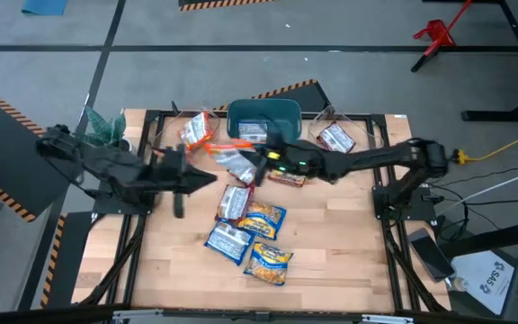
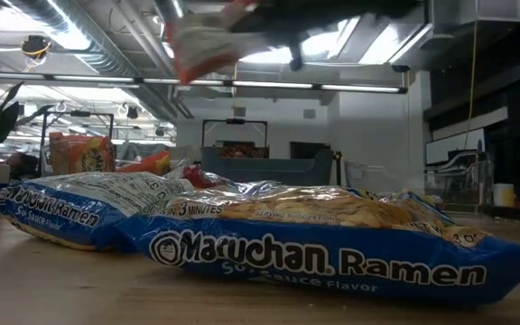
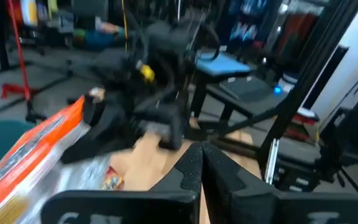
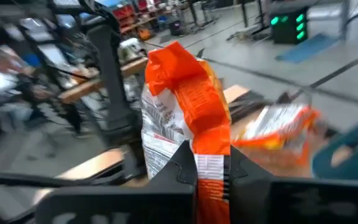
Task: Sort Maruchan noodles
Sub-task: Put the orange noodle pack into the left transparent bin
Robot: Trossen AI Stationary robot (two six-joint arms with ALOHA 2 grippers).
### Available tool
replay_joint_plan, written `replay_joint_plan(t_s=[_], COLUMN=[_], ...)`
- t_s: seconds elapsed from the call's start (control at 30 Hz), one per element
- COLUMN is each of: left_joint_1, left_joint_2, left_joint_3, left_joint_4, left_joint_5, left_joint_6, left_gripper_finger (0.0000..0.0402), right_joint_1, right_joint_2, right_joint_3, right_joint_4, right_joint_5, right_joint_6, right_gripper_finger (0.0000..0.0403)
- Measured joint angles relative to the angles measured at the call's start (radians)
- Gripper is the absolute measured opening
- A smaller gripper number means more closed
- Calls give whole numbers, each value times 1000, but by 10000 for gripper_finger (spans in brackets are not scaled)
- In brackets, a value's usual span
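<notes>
My right gripper point(image 1: 257, 162) is shut on an orange-and-white Maruchan packet point(image 4: 182, 106) and hovers in front of the teal bin point(image 1: 263, 115). The low view shows this packet point(image 2: 208, 41) high above the table. My left gripper point(image 1: 207, 178) is shut and empty, just left of the held packet. Several packets lie flat mid-table: a red-white one point(image 1: 234, 202), two yellow-blue ones point(image 1: 264, 219) point(image 1: 269, 262) and a blue one point(image 1: 228, 241). A dark red packet point(image 1: 286, 178) lies under my right arm. More packets lie at far left point(image 1: 200, 131) and far right point(image 1: 335, 138). My right gripper pinches the orange-and-white packet between its two fingers at one orange end strip point(image 4: 209, 163). The packet is lifted clear of the table, and its body point(image 4: 166, 118) stretches away beyond the fingertips. In the high view it sticks out toward the table's left point(image 1: 234, 162).
The teal bin stands at the far edge's middle, with clear containers on both sides point(image 1: 187, 126) point(image 1: 349, 126). A green plant point(image 1: 104, 129) sits at the far left corner. Bare wood shows along the near edge point(image 1: 331, 261). Both arms meet over the table's middle.
</notes>
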Motion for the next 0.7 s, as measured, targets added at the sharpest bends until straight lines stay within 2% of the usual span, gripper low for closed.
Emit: replay_joint_plan(t_s=[0.17, 0.37, 0.57, 0.7], left_joint_1=[-95, -163, -197, -214], left_joint_2=[-86, -133, -135, -134], left_joint_3=[0, 0, 0, 0], left_joint_4=[5, -1, -3, -8], left_joint_5=[-102, -171, -195, -195], left_joint_6=[53, 84, 90, 90], left_gripper_finger=[0, 0, 0, 0], right_joint_1=[-13, -59, -117, -138], right_joint_2=[233, 494, 708, 843], right_joint_3=[311, 654, 891, 1031], right_joint_4=[-86, -132, -124, -95], right_joint_5=[51, 77, 102, 42], right_joint_6=[-141, -251, -242, -229], right_gripper_finger=[3, 3, 6, 7])
